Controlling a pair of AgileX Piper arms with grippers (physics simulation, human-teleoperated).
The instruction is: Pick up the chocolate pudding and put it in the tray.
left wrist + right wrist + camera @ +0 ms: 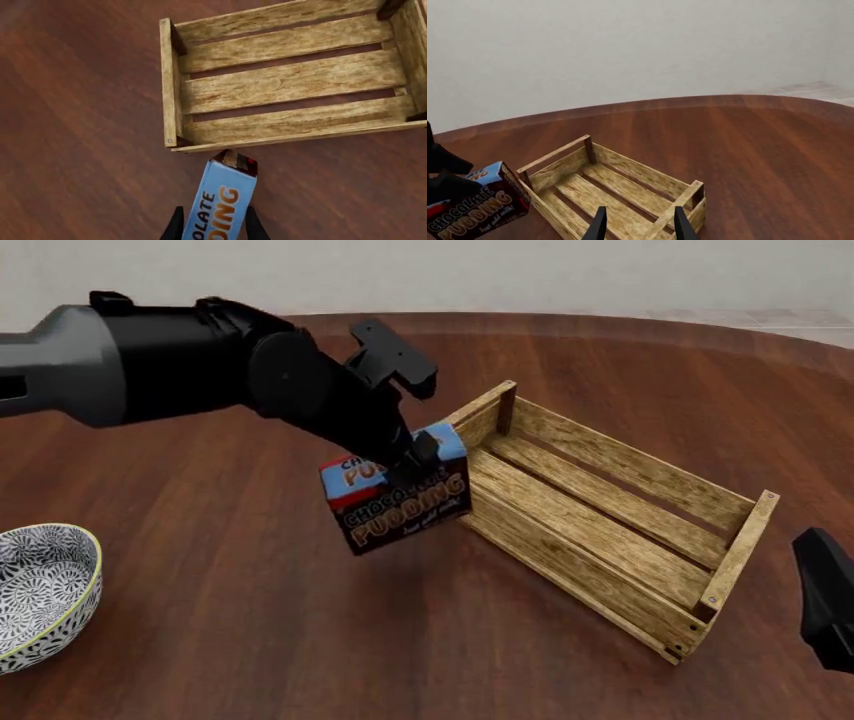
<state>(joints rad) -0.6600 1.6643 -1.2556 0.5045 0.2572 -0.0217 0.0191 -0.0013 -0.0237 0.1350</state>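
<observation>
Chocolate pudding [222, 200], the small rectangular box with blue top, red band and orange lettering, is sitting clamped between the left gripper [215, 226] fingers in the left wrist view. The long light-wood slatted crate with darker corner posts, i.e. the tray [171, 85], is lying just past the box's far end, nothing inside it.

Front view: left gripper [407, 462] is holding the chocolate pudding [396, 500] in the air, off the dark reddish-brown wooden table [267, 640], right beside the tray [594, 560] at its 10 o'clock corner. Judging by this, the transport step is running: box lifted, not yet over the slats. Next move is calling for a shift toward 3 to 4 o'clock to clear the low wall, then a lowering and release. A black-and-white patterned bowl [40, 590] is sitting at 8 o'clock, well apart. Right arm is idling at the 4 o'clock edge.

Right wrist view: right gripper [639, 225] is hanging with fingers parted, gripping nothing, above the tray [560, 165]. Chocolate pudding [480, 205] is showing beside the tray's far end. Table edge is curving away; a plain pale wall is backing it, with light flooring visible beyond.
</observation>
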